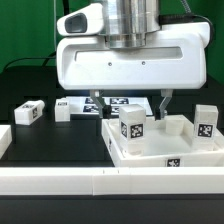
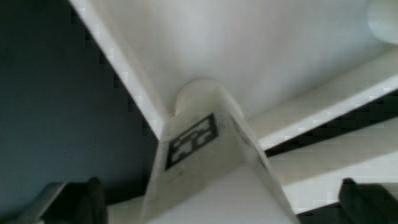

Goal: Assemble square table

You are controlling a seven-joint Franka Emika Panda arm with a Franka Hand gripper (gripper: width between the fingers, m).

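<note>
The square table top (image 1: 170, 150) is a white tray with a raised rim at the exterior view's right front. One white tagged leg (image 1: 132, 127) stands upright in its near left corner, and another leg (image 1: 205, 122) stands at its right corner. My gripper (image 1: 138, 108) hangs just above the first leg with its jaws apart. In the wrist view that leg (image 2: 210, 150) rises between my two dark fingertips (image 2: 71, 200), with a gap on each side, and the gripper (image 2: 217, 203) is open around it. Two loose legs (image 1: 28, 113) (image 1: 68, 108) lie at the exterior view's left.
The marker board (image 1: 108, 102) lies flat behind the tray. A long white border rail (image 1: 90, 182) runs along the front, and another white rail end (image 1: 4, 140) sits at the exterior view's left edge. The table surface is black.
</note>
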